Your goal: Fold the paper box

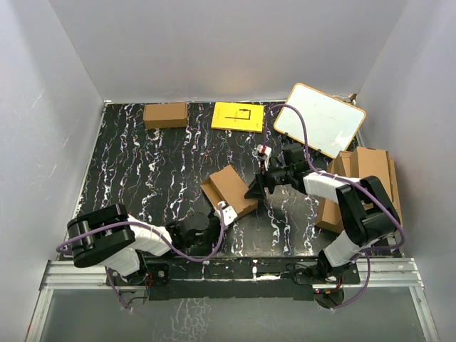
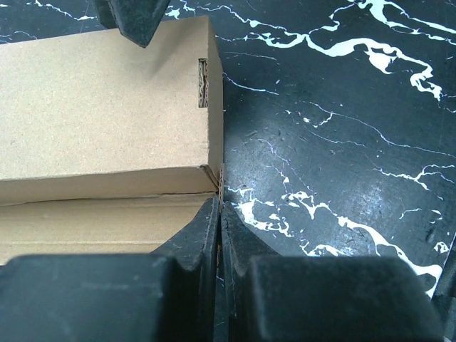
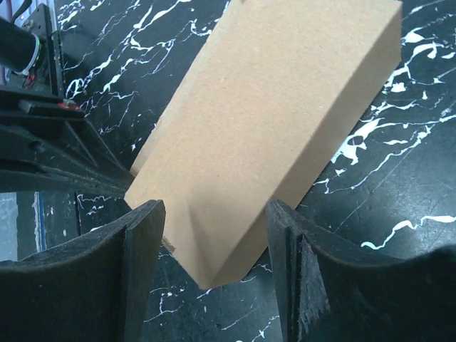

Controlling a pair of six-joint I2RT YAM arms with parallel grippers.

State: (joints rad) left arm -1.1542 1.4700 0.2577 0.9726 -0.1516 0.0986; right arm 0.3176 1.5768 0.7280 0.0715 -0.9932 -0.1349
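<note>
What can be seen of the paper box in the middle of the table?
The paper box is plain brown cardboard, oblong, thin-walled. It lies flat and diagonal on the black marbled table, its top smooth, with a small slot near one edge and a lower flap along one long side. The left end effector is shut, seemingly pinching a thin cardboard edge at one corner. The right end effector is open and straddles one end; whether it touches cannot be told.

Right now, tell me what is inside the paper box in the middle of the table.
No contents show in the paper box. Its left end stands ajar onto bare brown cardboard; the slot shows only wall edge. The top panel hides the rest of the interior.
</note>
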